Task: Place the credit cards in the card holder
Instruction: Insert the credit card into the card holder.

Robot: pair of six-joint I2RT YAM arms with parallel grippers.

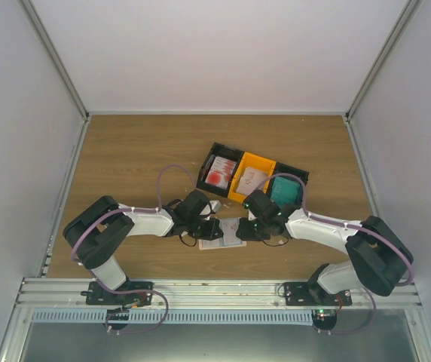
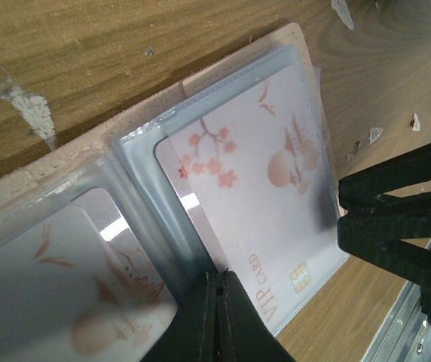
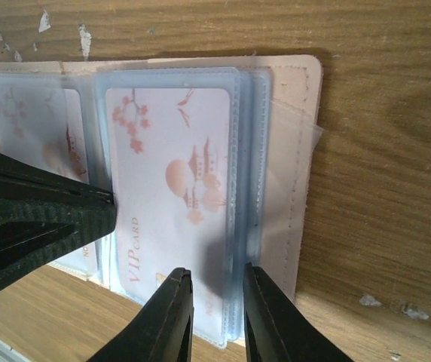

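Observation:
The beige card holder point(image 1: 229, 241) lies open on the wood between my grippers, clear sleeves fanned out. A white VIP card point(image 2: 261, 196) with pink blossoms sits in the top right-hand sleeve; it also shows in the right wrist view point(image 3: 174, 188). Another such card point(image 2: 65, 302) is in the left page. My left gripper point(image 2: 217, 277) is shut, its tips at the fold between the sleeves. My right gripper point(image 3: 214, 280) is open a little, its fingers straddling the sleeves' outer edge over the near end of the card. More cards lie in the bins: red-marked point(image 1: 219, 172), pale point(image 1: 253, 179), teal point(image 1: 285, 190).
A row of bins, black point(image 1: 208, 162), orange point(image 1: 264, 162) and black point(image 1: 300, 175), stands just behind the grippers. Small white scraps point(image 2: 31, 113) dot the wood. The right gripper's fingers point(image 2: 396, 219) are close to the left one. White walls enclose the table.

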